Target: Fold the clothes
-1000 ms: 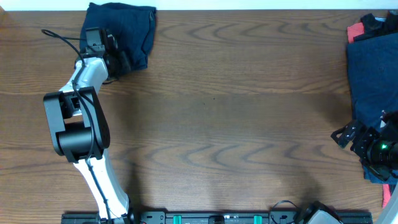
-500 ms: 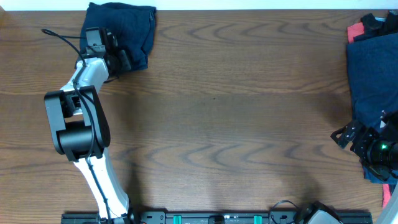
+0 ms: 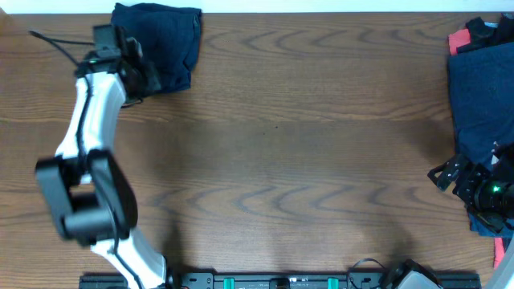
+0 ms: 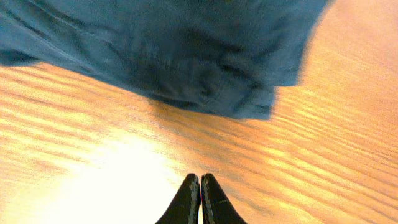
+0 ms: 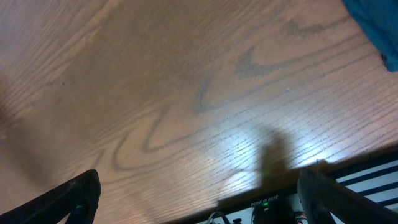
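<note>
A folded dark navy garment (image 3: 165,36) lies at the table's far left corner. It fills the top of the left wrist view (image 4: 186,50). My left gripper (image 3: 148,79) is shut and empty. Its tips (image 4: 200,182) are over bare wood just short of the garment's near edge. A pile of navy clothes (image 3: 482,88) lies at the right edge, and one corner of it shows in the right wrist view (image 5: 379,25). My right gripper (image 3: 451,177) is open and empty beside the pile's near end. Its fingers (image 5: 71,199) are spread wide above the wood.
A red cloth (image 3: 459,38) sticks out from under the right pile at the back. A black rail with green clamps (image 3: 281,281) runs along the table's front edge. The wooden table (image 3: 305,144) stretches between the two arms.
The left arm's elbow and base links have swung left and its wrist has moved up and left beside the folded garment. The right arm has not moved.
</note>
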You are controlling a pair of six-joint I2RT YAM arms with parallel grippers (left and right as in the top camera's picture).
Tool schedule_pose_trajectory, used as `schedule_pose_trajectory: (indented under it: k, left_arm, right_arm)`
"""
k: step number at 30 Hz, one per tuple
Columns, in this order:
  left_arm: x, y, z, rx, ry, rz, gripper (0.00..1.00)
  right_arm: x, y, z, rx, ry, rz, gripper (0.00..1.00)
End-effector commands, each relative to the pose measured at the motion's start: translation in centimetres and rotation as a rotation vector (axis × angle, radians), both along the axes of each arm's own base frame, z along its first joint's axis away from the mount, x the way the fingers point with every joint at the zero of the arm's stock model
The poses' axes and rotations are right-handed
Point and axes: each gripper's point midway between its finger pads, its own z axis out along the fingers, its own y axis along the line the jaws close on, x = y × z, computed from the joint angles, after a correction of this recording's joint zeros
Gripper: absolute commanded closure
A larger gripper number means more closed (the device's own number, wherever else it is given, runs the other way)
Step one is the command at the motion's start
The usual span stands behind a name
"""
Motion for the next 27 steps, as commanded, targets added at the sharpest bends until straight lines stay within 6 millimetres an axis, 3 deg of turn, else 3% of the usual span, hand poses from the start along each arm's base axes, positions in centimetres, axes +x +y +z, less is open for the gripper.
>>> schedule_pose_trajectory:
  k: [1, 4, 6, 10, 12, 18, 27]
  left_arm:
    - [-1.2, -0.4, 6.7, 0.01, -0.119, 0.0, 0.94]
    - [-3.5, -0.7, 11.3, 0.02, -0.188, -0.001, 0.93]
    - [-5.6, -1.1, 14.5, 0.026, -0.239, -0.002, 0.83]
    - [-10.0, -1.9, 19.8, 0.036, -0.338, -0.006, 0.16]
    - [-12.2, -2.2, 21.9, 0.043, -0.385, -0.007, 0.0]
    - [-18.4, -4.7, 26.1, -0.004, -0.5, -0.075, 0.02]
    - [-25.3, -9.7, 26.8, -0.066, -0.515, -0.313, 0.02]
  right_arm:
    - [0.5, 0.1, 0.4, 0.003, -0.032, 0.021, 0.01]
    - [1.7, 1.2, 1.2, 0.07, -0.108, 0.044, 0.01]
    - [2.5, 2.1, 2.0, 0.119, -0.166, 0.062, 0.01]
    - [3.2, 3.1, 3.2, 0.161, -0.246, 0.098, 0.01]
    - [3.1, 3.5, 3.7, 0.157, -0.278, 0.121, 0.01]
    - [1.7, 4.7, 5.8, 0.083, -0.376, 0.145, 0.01]
    - [-3.1, 10.2, 8.5, 0.068, -0.543, 0.247, 0.01]
